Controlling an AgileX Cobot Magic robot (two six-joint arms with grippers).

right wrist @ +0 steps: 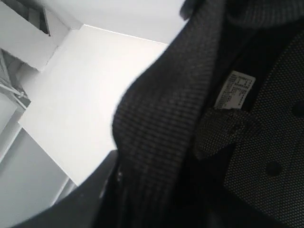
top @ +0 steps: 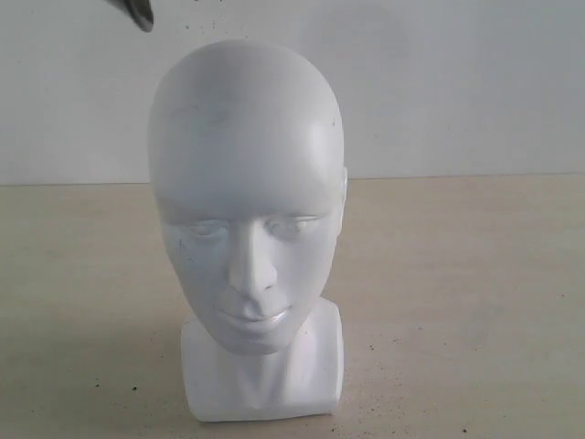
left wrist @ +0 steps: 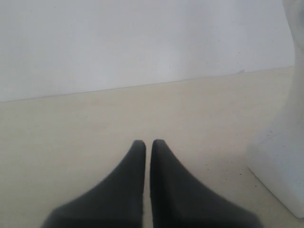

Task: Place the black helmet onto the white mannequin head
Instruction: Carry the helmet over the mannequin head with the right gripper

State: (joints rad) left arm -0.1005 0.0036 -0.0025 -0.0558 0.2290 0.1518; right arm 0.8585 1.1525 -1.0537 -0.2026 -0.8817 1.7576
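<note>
Closest to any lens is the black helmet. Its padded lining and a small white label fill most of the right wrist view, with only pale wall and ceiling beyond. The right end effector shows only dimly against that dark fabric, but it is clamped on the helmet, which rides with that arm. Next out, the left end effector sits low over the beige surface, its two dark fingers pressed together on nothing. The block base of the white mannequin head stands just beside it. The head stands upright on the surface, its long axis vertical, face to the exterior camera and crown bare. A dark sliver cuts the top edge above and left of the crown; what it belongs to is unclear. Behind everything is the white wall. The lowering will likely depend on the helmet's opening facing down over the crown, in line with that vertical axis. That job looks like the right arm's.
</note>
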